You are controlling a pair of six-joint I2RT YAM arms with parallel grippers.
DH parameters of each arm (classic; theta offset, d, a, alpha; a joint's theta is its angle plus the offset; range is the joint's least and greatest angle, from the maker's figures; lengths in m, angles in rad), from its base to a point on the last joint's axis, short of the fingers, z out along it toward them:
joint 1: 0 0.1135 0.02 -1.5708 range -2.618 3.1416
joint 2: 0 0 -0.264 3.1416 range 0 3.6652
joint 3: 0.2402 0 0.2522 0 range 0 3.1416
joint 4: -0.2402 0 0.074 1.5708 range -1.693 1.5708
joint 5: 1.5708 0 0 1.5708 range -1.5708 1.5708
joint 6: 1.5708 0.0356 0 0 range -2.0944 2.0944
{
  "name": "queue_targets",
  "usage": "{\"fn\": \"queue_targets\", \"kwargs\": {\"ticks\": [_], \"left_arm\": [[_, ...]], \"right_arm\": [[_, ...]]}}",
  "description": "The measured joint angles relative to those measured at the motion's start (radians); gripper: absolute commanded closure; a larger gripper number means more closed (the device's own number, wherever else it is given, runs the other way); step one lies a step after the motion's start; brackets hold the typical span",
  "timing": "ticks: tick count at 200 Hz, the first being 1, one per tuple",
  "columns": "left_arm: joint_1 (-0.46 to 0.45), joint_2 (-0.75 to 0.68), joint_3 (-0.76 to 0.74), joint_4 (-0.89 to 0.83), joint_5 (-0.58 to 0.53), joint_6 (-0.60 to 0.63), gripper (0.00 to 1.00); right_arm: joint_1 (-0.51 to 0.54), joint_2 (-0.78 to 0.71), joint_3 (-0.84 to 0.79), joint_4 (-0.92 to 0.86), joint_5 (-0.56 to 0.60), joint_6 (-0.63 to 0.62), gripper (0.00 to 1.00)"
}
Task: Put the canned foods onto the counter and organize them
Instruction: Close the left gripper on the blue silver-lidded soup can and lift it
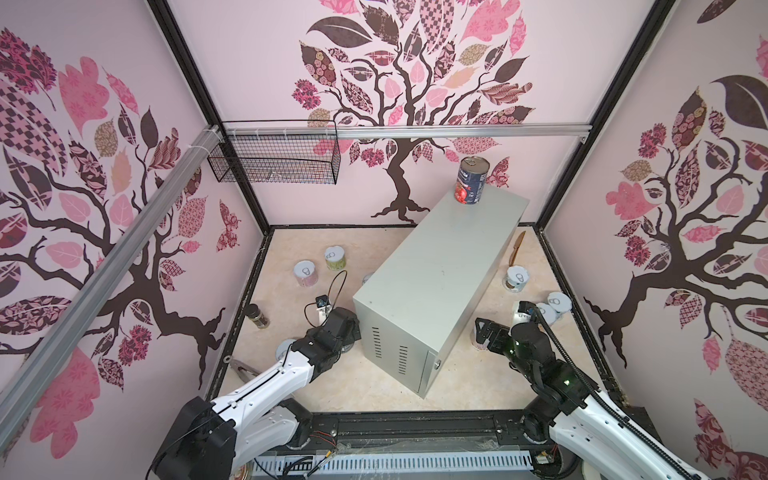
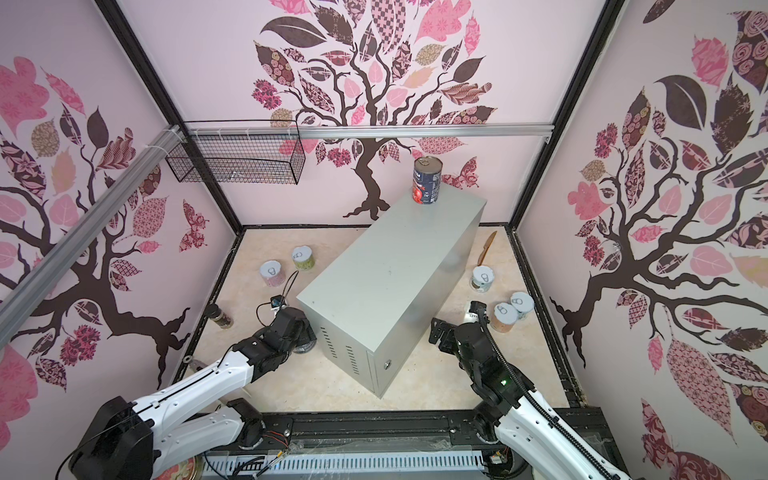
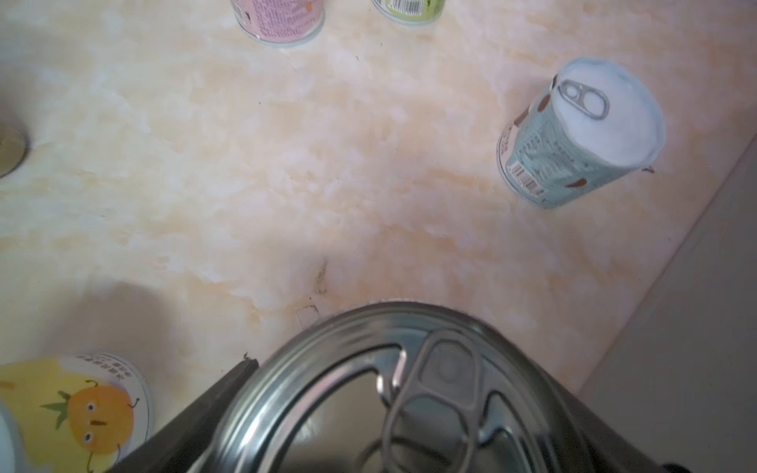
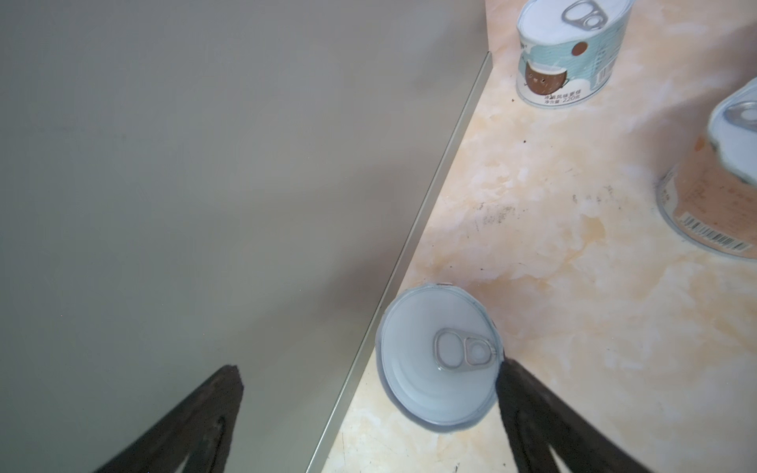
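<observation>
Left gripper (image 3: pixel 409 381) spread wide astride tall can (image 3: pixel 319 389) lid. Right gripper (image 4: pixel 368 366) spread above counter (image 4: pixel 205 184) long edge; short can (image 4: pixel 434 356) just beside it.

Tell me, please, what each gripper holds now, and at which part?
Right gripper: nothing, open above a short can. Left gripper: its jaws flank the top of a tall can; a grip cannot be told.
</observation>
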Motion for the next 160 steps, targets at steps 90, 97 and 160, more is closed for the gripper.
{"fn": "queue_targets", "kwargs": {"ticks": [90,97,160], "left_arm": [[-0.04,0.013,-0.055,0.098,-0.103,-0.025,0.11],[-0.042,0.007,-0.058,0.097,-0.106,-0.026,0.12],[-0.055,-0.037,-0.06,0.047,-0.133,-0.01,0.31]], "right_arm": [[0.0,0.051,0.048,0.012,-0.103,-0.033,0.0],[0.0,0.051,0.053,0.019,-0.107,-0.04,0.0],[-0.002,0.078,0.062,0.022,-0.119,-0.074,0.0]]}}
